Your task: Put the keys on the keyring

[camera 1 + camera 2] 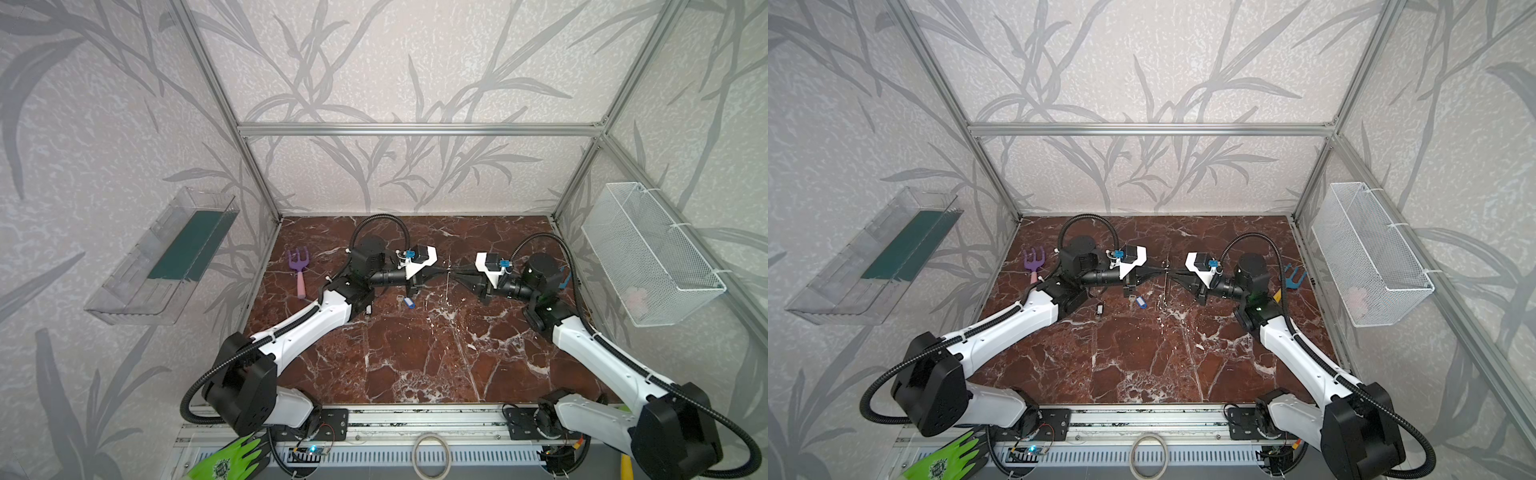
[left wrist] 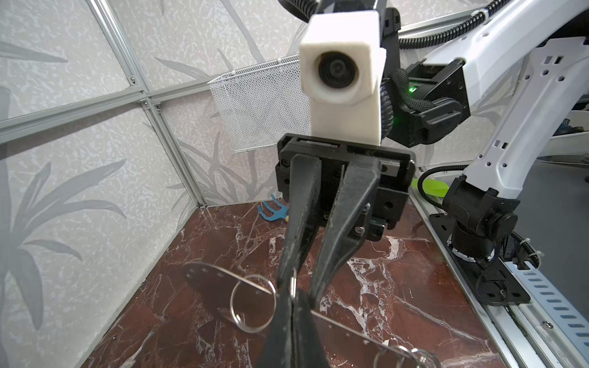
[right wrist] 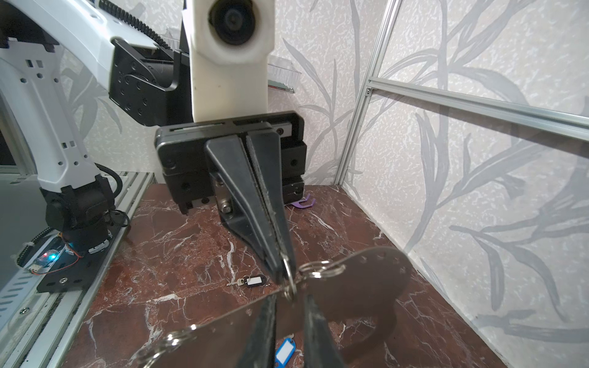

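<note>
The keyring (image 3: 357, 280), a flat grey metal plate with small loops on its edge, hangs on edge above the marble floor; in both top views it is a thin line (image 1: 448, 286) (image 1: 1166, 291). My left gripper (image 2: 291, 296) (image 3: 283, 270) (image 1: 444, 272) is shut on a small loop at the plate's upper edge. My right gripper (image 3: 290, 298) (image 2: 301, 291) (image 1: 453, 274) faces it, open, a finger on either side of that loop. The keys lie on the floor: the blue-tagged one (image 3: 284, 349) (image 1: 409, 302) and the black-and-white one (image 3: 251, 281) (image 1: 1099, 308).
A purple toy fork (image 1: 300, 270) lies at the left wall and a blue one (image 1: 1293, 276) at the right. A mesh basket (image 1: 652, 253) hangs on the right wall, a clear tray (image 1: 166, 257) on the left. A pale ring (image 1: 431, 455) and a green glove (image 1: 232, 457) sit on the front rail.
</note>
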Tool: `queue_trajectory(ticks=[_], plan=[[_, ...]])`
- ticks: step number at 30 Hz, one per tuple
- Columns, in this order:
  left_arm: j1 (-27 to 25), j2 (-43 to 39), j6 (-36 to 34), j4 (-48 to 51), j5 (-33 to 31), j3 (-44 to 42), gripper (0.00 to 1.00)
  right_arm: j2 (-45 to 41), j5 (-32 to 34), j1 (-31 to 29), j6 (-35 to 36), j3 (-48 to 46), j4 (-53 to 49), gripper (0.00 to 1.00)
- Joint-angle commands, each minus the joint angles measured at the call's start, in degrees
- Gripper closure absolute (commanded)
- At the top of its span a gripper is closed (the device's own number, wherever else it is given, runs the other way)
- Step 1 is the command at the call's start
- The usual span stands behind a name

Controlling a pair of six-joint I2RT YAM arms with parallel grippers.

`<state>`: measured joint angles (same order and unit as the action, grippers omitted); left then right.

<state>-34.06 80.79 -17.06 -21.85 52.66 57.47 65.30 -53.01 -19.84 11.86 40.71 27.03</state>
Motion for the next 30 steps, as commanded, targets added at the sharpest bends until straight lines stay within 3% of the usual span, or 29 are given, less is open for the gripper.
queue_trajectory(ticks=[1,9,15,20,25,30], plan=[[-0.06,-1.08,-1.11,-1.01,1.89,0.74,1.00,0.83,-1.69,-0.03,-1.52,0.87,3.17,0.87],[-0.11,-1.08,-4.28,2.68,2.07,1.53,1.00,1.63,-2.37,-0.03,-1.84,1.26,4.28,0.99],[-0.11,-1.34,-8.97,8.00,-0.82,2.43,1.00,1.70,-1.03,0.06,-0.90,0.92,4.33,1.00],[-1.05,-2.65,-15.78,15.36,-8.00,4.25,0.67,1.20,1.07,-0.05,3.95,1.80,-2.34,1.00],[-2.74,-3.58,-25.55,25.85,-14.10,7.59,0.66,-0.90,6.66,-0.75,12.12,2.00,-9.52,1.00],[-4.04,-3.54,-30.60,30.95,-16.93,9.36,0.69,-2.99,12.79,-3.29,20.81,1.19,-13.09,1.00]])
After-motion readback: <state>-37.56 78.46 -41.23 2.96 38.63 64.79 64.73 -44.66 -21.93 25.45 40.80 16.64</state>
